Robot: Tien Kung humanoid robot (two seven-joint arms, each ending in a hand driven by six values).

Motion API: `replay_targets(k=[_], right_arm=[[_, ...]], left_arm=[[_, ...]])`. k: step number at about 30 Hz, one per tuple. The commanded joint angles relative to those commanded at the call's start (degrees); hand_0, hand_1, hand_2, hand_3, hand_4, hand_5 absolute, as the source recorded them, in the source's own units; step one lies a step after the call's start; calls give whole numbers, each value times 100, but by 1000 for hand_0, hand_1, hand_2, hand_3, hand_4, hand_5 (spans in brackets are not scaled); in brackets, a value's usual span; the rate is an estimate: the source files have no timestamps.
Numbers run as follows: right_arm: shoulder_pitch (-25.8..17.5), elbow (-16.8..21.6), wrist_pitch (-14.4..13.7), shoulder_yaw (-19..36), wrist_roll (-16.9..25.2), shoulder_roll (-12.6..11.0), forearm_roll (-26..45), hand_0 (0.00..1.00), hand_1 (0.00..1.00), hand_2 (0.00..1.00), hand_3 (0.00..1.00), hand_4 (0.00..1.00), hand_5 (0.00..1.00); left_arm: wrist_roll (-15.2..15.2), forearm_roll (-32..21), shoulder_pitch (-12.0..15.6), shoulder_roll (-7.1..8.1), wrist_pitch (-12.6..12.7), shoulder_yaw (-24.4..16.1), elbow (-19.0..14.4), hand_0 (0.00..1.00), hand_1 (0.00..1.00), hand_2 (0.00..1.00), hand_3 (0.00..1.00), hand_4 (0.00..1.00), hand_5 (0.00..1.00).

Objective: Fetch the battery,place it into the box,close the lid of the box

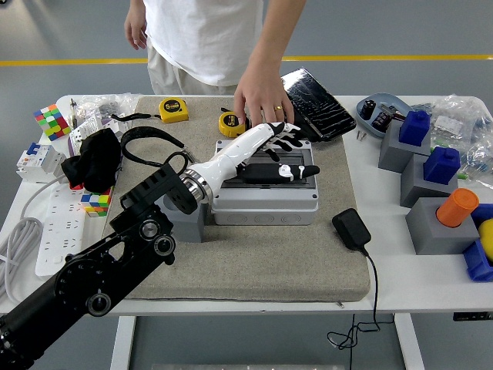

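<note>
The grey box (266, 202) stands in the middle of the grey mat (254, 262) with its lid lying flat on top. My left hand (289, 158), a white forearm with black fingers, stretches over the lid from the left; the fingers are partly bent and hold nothing. No battery shows anywhere; the hand and lid cover the inside of the box. A person's hand (260, 100) hovers just beyond the box's far edge, touching nothing that I can make out. My right arm is out of view.
Two yellow tape measures (173, 109) (229, 123) and a black pouch (316, 104) lie behind the box. A black charger (351, 229) sits to its right. Grey blocks with blue and orange parts (443, 216) fill the right side. Colour cubes (51, 121) and a power strip (54, 231) are at left.
</note>
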Motion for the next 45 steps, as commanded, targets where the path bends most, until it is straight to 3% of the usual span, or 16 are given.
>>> replay_targets(k=[2,7,10,14,22,29,32,45], right_arm=[[-3,0,-2,38,-7,3,-27,641,648,657,577,976,578],[18,0,0,104,-22,13,-60,641,648,657,577,976,578],[45,0,-2,104,-18,1,-46,641,648,658,576,976,579],[58,0,-5,163,-23,-7,-77,641,647,658,576,976,579],[61,0,-1,208,-28,4,-120,641,648,658,576,976,578],[45,0,2,245,-38,1,-184,640,647,658,576,976,578],[49,0,4,259,-45,-3,-211,641,647,657,577,976,578],[74,0,6,242,-49,3,-202,641,647,658,576,976,579]], left_arm=[[-379,-382,158,87,176,-76,32,492,689,685,754,998,631],[-1318,-1290,734,307,463,-506,-66,492,689,685,754,998,631],[-1699,-1643,1126,446,501,-868,-181,493,673,658,725,998,591],[-1982,-1807,1476,534,523,-1443,-242,498,668,654,719,998,574],[-2066,-2158,1828,605,345,-2349,-180,499,669,656,716,998,568],[-2068,-2063,1998,508,261,-2838,-206,506,666,653,715,998,588],[-2048,-2027,1990,497,208,-2918,-195,509,667,653,716,998,623],[-1877,-1809,1985,511,58,-2964,-154,513,666,662,716,998,617]])
